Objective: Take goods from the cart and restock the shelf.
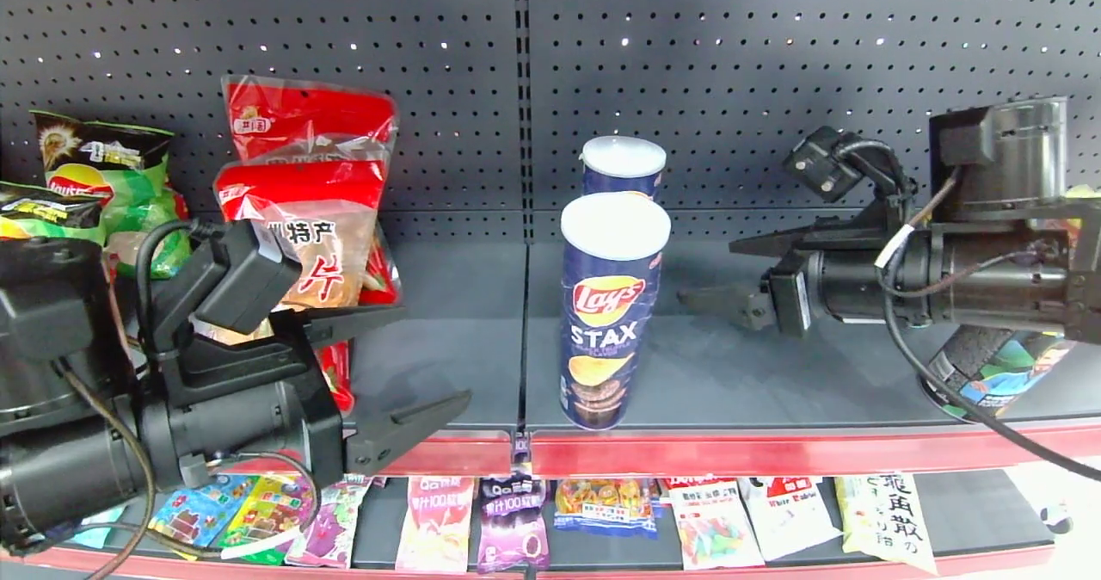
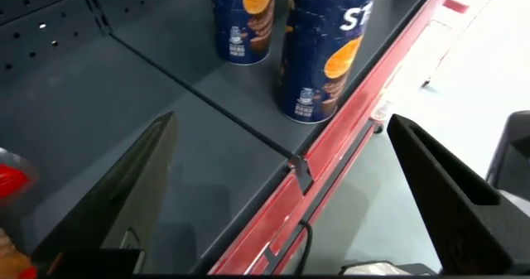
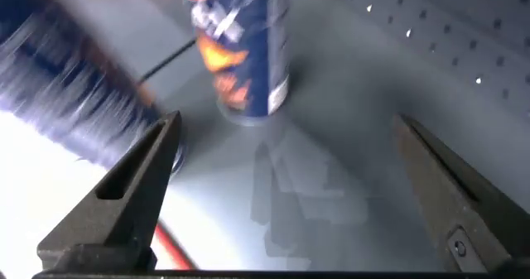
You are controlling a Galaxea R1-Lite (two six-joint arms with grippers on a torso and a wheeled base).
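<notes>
Two blue chip cans stand upright on the dark shelf [image 1: 731,382]: the front can [image 1: 611,313] near the red edge and the back can [image 1: 623,167] by the pegboard. My left gripper [image 1: 434,356] is open and empty, low at the shelf's front edge, left of the front can. In the left wrist view the left gripper [image 2: 281,120] points toward the front can [image 2: 319,55] and the back can [image 2: 244,22]. My right gripper [image 1: 707,272] hovers open and empty over the shelf, right of the cans. In the right wrist view the right gripper [image 3: 287,122] faces the back can [image 3: 244,47].
Red snack bags [image 1: 310,193] and green chip bags [image 1: 103,184] stand at the shelf's left. A colourful pack [image 1: 998,365] sits under the right arm. Several small packets [image 1: 516,511] line the lower shelf. Bare shelf lies between the bags and the cans.
</notes>
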